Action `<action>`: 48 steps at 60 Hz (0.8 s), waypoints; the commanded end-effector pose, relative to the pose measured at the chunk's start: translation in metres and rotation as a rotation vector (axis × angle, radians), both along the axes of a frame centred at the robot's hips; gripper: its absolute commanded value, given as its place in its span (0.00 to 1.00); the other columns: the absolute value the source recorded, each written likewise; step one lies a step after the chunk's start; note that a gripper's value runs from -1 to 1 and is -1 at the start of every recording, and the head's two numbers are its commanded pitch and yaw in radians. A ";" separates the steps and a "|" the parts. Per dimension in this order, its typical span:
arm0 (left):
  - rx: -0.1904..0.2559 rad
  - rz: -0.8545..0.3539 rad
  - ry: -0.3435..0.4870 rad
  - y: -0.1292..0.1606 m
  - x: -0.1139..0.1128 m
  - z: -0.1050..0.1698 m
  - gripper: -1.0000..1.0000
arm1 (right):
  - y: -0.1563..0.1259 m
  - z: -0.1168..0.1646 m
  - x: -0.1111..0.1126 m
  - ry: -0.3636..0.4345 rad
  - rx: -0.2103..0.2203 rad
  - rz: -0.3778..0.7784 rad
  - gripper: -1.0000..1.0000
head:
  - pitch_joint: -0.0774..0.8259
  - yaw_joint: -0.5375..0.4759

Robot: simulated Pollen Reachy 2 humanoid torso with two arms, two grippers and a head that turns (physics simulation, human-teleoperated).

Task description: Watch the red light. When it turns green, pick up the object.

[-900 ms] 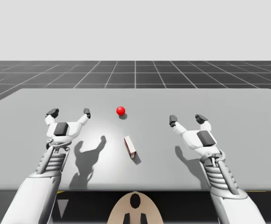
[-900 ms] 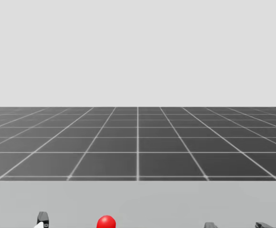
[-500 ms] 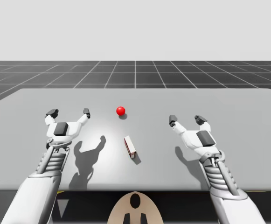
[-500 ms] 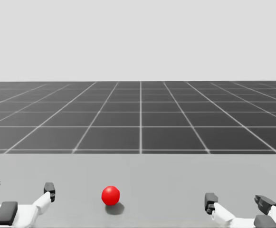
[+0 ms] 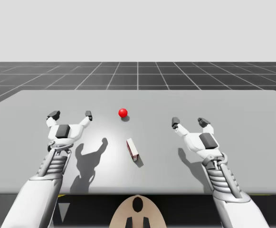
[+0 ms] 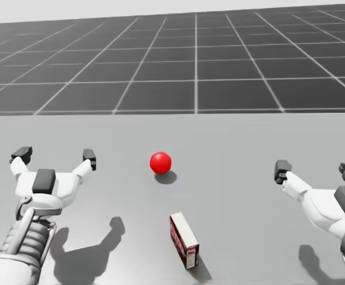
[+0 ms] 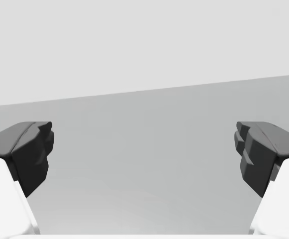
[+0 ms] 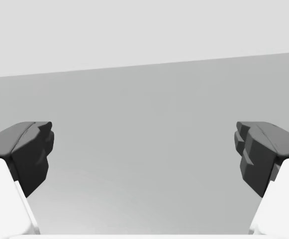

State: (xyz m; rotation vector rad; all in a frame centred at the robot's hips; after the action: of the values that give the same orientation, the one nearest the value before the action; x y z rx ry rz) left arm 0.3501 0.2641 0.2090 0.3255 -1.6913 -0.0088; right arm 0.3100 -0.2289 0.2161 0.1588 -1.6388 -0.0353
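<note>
A: Colour of the light [image 5: 123, 112]?
B: Red. Smooth round ball, sitting on the matte grey worktop [image 5: 252, 142]. No cue to move yet.
A: Whereabouts of the box [image 6: 184, 240]?
B: Between the arms, nearer than the light. Small red-and-white carton: stiff, probably lightweight, sharp-edged. Best pinched across the long flat faces.
A: Left hand [image 5: 71, 114], right hand [image 5: 190, 122]?
B: Both spread wide, gripping nothing.
</note>
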 end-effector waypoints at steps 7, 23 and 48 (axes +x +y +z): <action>0.009 -0.004 0.002 0.000 0.000 0.000 0.00 | 0.007 -0.003 -0.001 0.009 0.020 0.012 0.00 | 0.59 0.66; 0.004 -0.011 -0.008 -0.001 -0.001 0.001 0.00 | 0.008 -0.005 -0.001 0.012 0.016 0.016 0.00 | 0.60 0.66; 0.005 -0.014 -0.006 -0.001 -0.002 0.001 0.00 | 0.008 -0.005 -0.001 0.010 0.016 0.020 0.00 | 0.60 0.66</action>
State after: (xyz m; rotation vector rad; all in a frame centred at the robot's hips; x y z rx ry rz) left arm 0.3483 0.2628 0.2098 0.3187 -1.6995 -0.0213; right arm 0.3094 -0.2260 0.2135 0.1658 -1.6317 -0.0174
